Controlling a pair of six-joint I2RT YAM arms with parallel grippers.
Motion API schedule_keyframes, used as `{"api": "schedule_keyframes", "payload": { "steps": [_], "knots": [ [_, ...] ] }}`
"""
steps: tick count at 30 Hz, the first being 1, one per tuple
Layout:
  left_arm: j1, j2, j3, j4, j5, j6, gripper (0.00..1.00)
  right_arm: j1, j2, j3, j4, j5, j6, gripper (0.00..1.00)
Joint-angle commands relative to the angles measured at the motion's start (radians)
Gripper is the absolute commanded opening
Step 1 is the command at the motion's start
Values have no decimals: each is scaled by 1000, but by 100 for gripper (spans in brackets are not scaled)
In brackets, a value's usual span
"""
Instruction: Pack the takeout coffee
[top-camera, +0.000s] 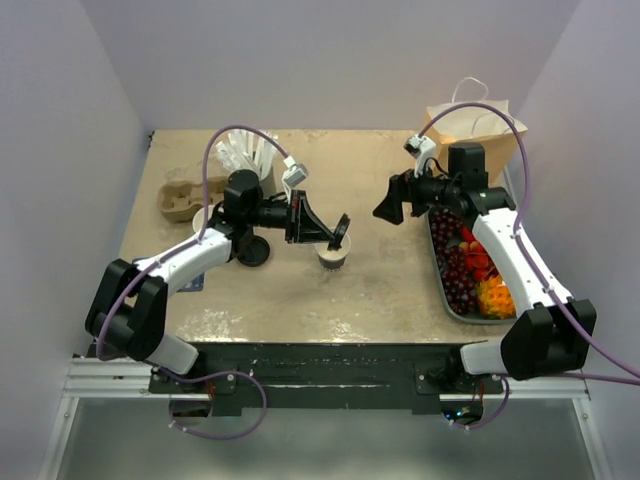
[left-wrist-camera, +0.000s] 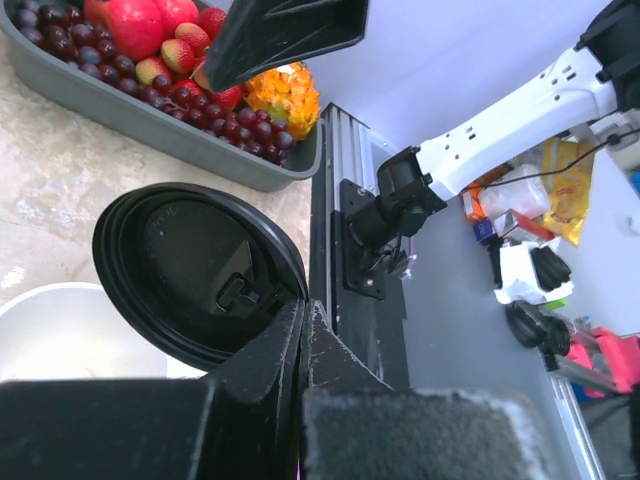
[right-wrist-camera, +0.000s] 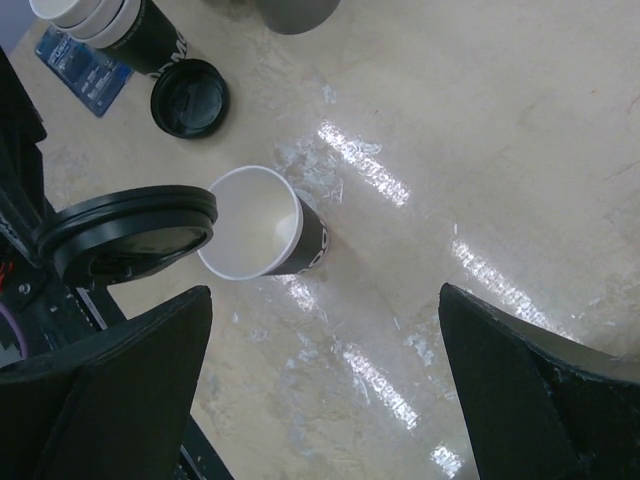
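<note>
The takeout coffee cup (top-camera: 333, 257) stands upright mid-table, dark with a white print. Its top is uncovered and the white inside (right-wrist-camera: 250, 225) shows. My left gripper (top-camera: 328, 232) is shut on the edge of a round black lid (left-wrist-camera: 195, 270). It holds the lid tilted well above the cup's rim (left-wrist-camera: 50, 325). In the right wrist view the lid (right-wrist-camera: 125, 232) overlaps the cup's left side. My right gripper (top-camera: 393, 205) hovers to the right of the cup, apart from it. It (right-wrist-camera: 325, 292) stands open with only bare table between the fingers.
A grey tray of fruit (top-camera: 440, 280) lies along the right edge, with a paper bag (top-camera: 470, 125) behind it. A cardboard cup carrier (top-camera: 178, 198), a stack of lidless cups (right-wrist-camera: 120, 25), a loose black lid (right-wrist-camera: 190, 97) and a blue card (right-wrist-camera: 85, 70) sit on the left.
</note>
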Motion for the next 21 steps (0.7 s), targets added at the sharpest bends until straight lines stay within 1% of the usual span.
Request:
{"api": "schedule_keyframes", "payload": {
  "steps": [1,3,4,5,8,13,14,18,21],
  "knots": [
    [-3,32,-16,182,33,-100,0,7,-46,-13,70,-22,26,99],
    [-5,43,-32,212,28,-120,0,12,-42,-21,83,-20,38,99],
    [-5,52,-42,235,25,-156,0,18,-40,-25,84,-13,40,99],
    [-5,53,-51,272,21,-169,0,22,-37,-29,87,30,42,99],
    [-2,61,-62,248,19,-139,0,50,-29,-41,101,76,42,99],
    [5,82,-103,267,33,-154,0,104,-5,-44,118,70,45,99],
    [3,84,-120,301,32,-161,0,108,-3,-45,125,69,51,99],
    [5,102,-123,327,45,-168,0,115,-5,-64,139,70,68,99],
    [17,121,-129,373,47,-203,0,116,-2,-73,147,70,77,99]
  ]
}}
